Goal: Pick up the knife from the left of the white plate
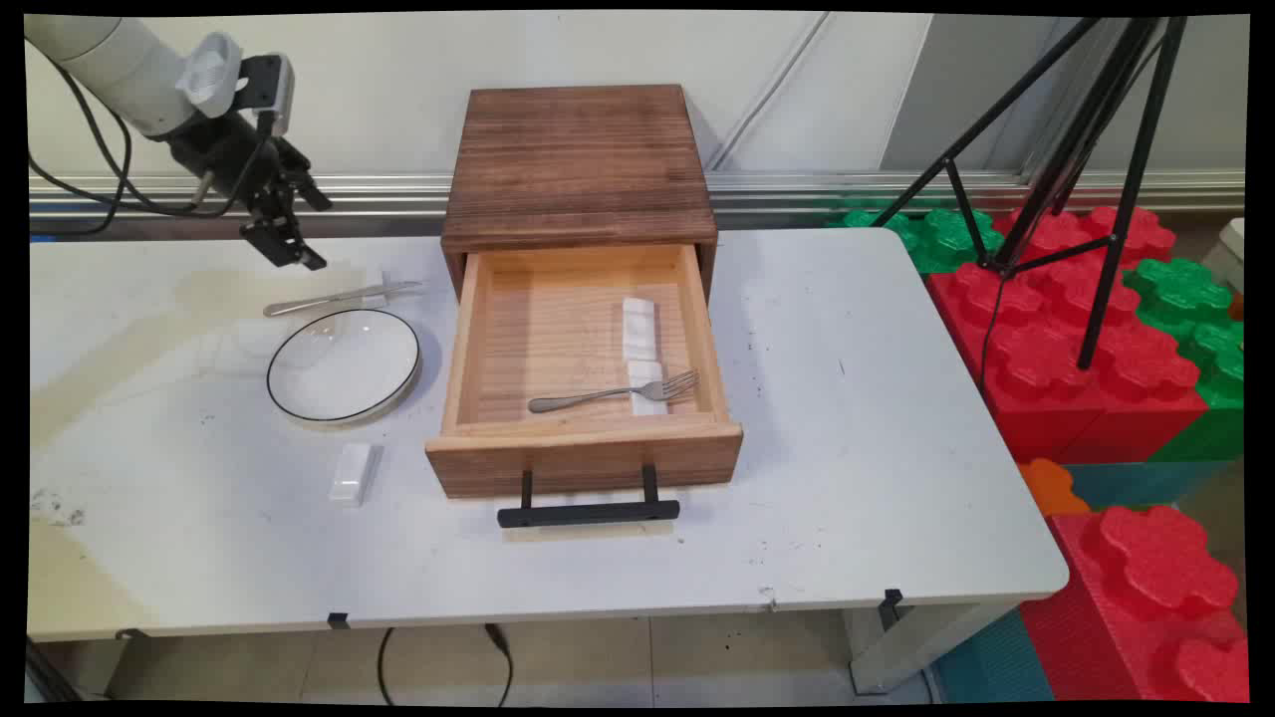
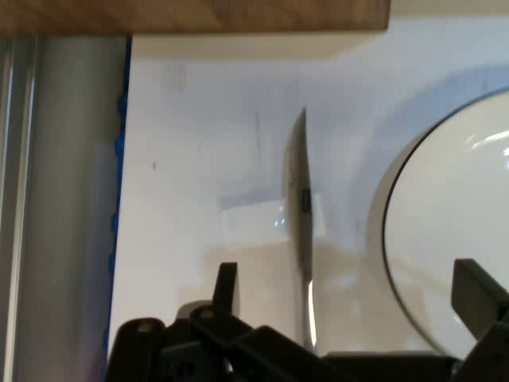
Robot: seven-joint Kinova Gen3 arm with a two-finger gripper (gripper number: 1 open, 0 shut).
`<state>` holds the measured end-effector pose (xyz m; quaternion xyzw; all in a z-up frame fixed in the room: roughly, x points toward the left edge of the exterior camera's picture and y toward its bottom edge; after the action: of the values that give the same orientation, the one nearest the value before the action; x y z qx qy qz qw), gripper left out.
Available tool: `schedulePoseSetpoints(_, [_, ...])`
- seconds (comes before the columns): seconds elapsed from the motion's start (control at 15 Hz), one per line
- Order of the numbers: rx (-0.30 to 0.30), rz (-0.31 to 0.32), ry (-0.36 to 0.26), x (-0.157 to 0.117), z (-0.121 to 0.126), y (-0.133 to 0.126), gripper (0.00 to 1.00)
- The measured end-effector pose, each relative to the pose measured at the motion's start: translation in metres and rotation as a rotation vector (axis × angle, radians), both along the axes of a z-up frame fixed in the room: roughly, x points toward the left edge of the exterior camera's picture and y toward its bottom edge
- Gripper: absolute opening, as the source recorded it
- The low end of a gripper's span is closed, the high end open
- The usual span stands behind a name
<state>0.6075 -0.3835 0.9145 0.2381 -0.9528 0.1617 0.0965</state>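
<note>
Above the far-left corner: the black two-finger tool [image 1: 289, 237] hangs off the white arm, raised clear of the white worktop [image 1: 857, 418], fingers spread apart and holding nothing; in the hand view its two fingertips [image 2: 226, 280] stand wide, one on each side of the knife.
Knife: a slim silver metal table knife [image 1: 339, 298] lies flat on the worktop just below the tool, resting across a small white block, lengthwise left to right.
Plate: a round white ceramic plate with a thin black rim [image 1: 344, 364] sits just in front of the knife, near it but apart.
White rest: a small white rectangular ceramic block [image 1: 351, 473] lies in front of the plate, apart from it, near the drawer's front corner.
Drawer box: a brown wooden box [image 1: 578, 164] stands at the middle of the far edge, its light wooden drawer [image 1: 583, 453] pulled fully open, black bar handle [image 1: 588, 513] toward the near side.
Inside the drawer: a silver metal fork [image 1: 613, 392] lies crosswise, tines to the right, over one of two small white blocks [image 1: 638, 329] set toward the drawer's right side.
Right of the worktop: red and green foam blocks [image 1: 1096, 349] and a black tripod [image 1: 1086, 149].
</note>
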Motion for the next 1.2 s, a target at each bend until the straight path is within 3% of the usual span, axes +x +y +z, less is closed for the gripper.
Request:
schedulePoseSetpoints(0.6, [0.054,0.057,-0.073,0.049,-0.028,-0.014,1.00])
schedulePoseSetpoints(1.2, [0.110,0.124,-0.027,0.066,-0.070,-0.030,1.00])
